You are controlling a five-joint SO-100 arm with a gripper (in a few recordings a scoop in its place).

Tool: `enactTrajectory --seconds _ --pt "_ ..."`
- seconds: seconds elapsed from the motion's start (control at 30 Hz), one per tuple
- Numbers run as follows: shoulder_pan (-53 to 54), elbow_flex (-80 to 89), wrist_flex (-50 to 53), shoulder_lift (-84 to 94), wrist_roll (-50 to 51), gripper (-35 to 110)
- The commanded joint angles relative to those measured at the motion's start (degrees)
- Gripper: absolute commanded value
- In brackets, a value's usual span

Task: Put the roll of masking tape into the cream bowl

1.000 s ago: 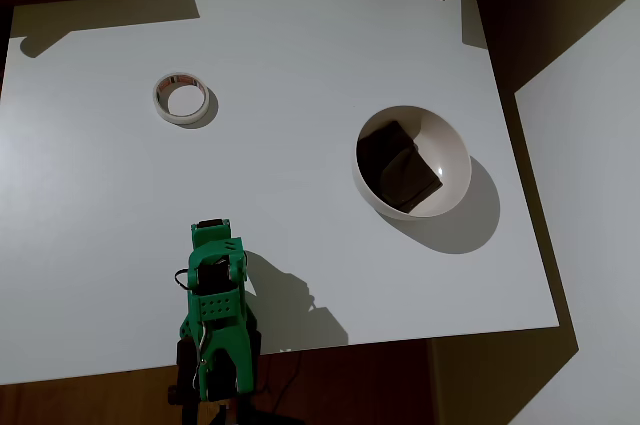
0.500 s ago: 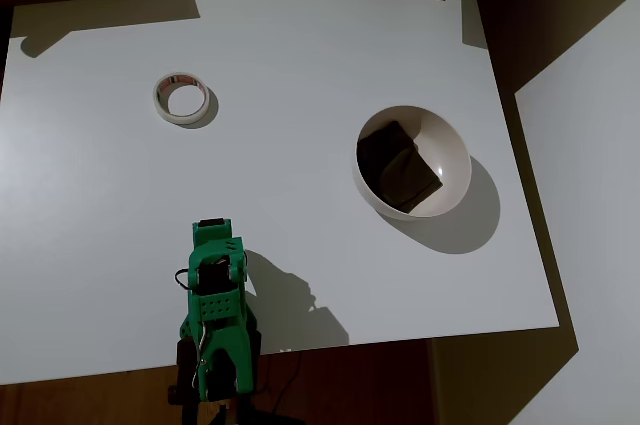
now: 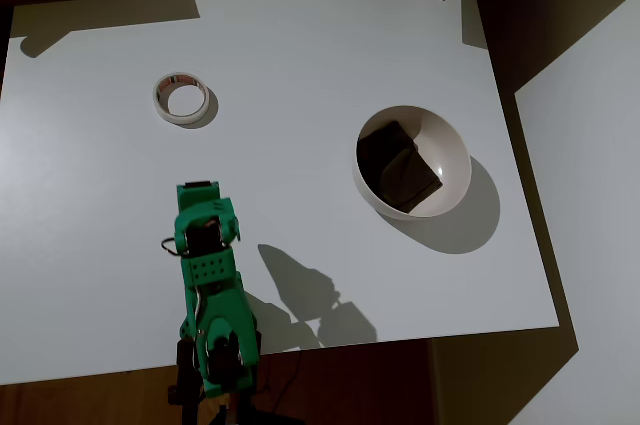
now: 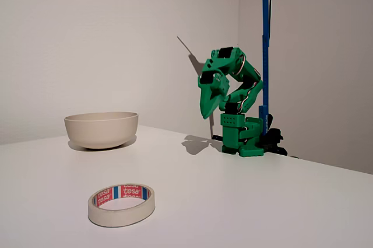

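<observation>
One green arm has lifted off its folded rest; I steer its gripper (image 4: 205,111), fingers seemingly together, toward the masking tape roll (image 3: 181,99), which lies flat at 12 o'clock. Cream bowl (image 3: 448,148) holds a dark folded cloth.

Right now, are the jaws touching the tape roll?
Apart. In the overhead view, bare table separates the gripper from the roll of masking tape; the fixed view shows the gripper raised, the roll lying flat.
</observation>
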Motion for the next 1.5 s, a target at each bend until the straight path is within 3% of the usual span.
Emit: enactTrajectory --seconds 0.0,0.43,0.73,0.9,1.07,1.47 --pt "-0.5 -19.1 3.0 -13.9 0.5 -8" --pt "2.5 -69.3 14.7 -64.2 0.9 -8" --pt "3.3 -94.2 17.8 -86.5 1.0 -8" --pt "3.4 -102.1 18.2 -95.4 2.0 21" --pt "1.6 -111.6 20.3 -104.4 0.3 21" --pt "-1.1 -112.5 17.9 -111.4 1.9 22"
